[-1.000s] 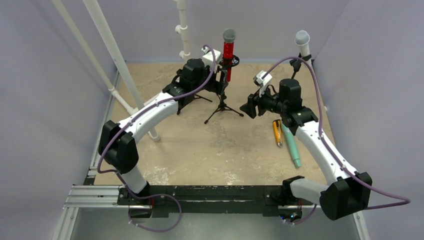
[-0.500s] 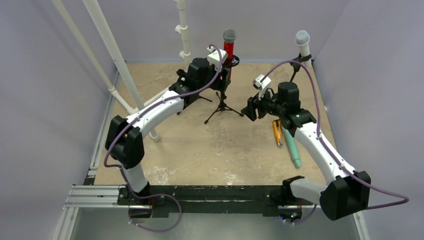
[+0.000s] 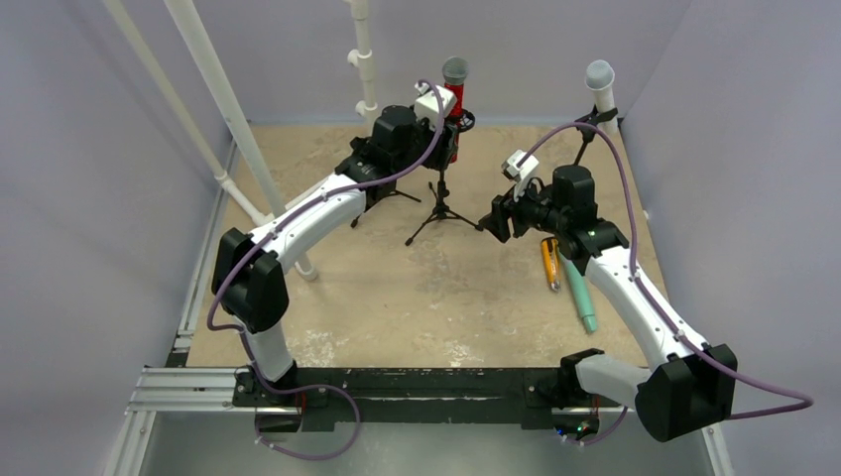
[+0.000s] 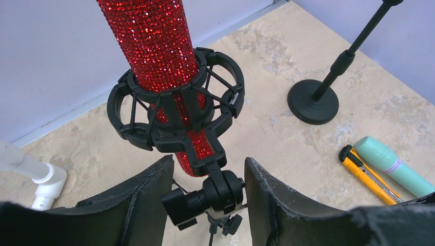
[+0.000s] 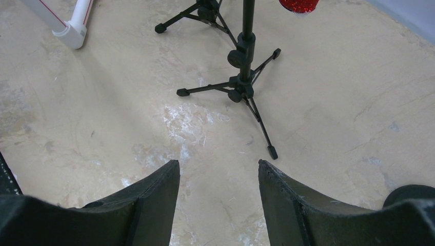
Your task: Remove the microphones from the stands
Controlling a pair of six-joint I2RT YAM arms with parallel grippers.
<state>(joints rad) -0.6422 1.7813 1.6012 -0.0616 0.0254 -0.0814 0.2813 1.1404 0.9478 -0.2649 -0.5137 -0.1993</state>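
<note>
mic (image 4: 154, 41): upright, seated in mount (image 4: 174, 110) on stand (image 5: 246, 61) | left tool (image 4: 208, 177): released, jaws spread just below mount, closing on its swivel joint | right tool (image 5: 219, 177): released, well above bench (image 5: 333, 102), facing stand base, perhaps to steady it | hidden: mic head cut off in left wrist view; left tool covers mount from above

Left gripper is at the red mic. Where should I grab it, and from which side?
Grip the red microphone on its bare barrel above the shock mount: a near-upright cylinder, clear there, while lower down its ribs and the swivel joint crowd it. Come in level from the near side, where the open left gripper faces it.
</note>
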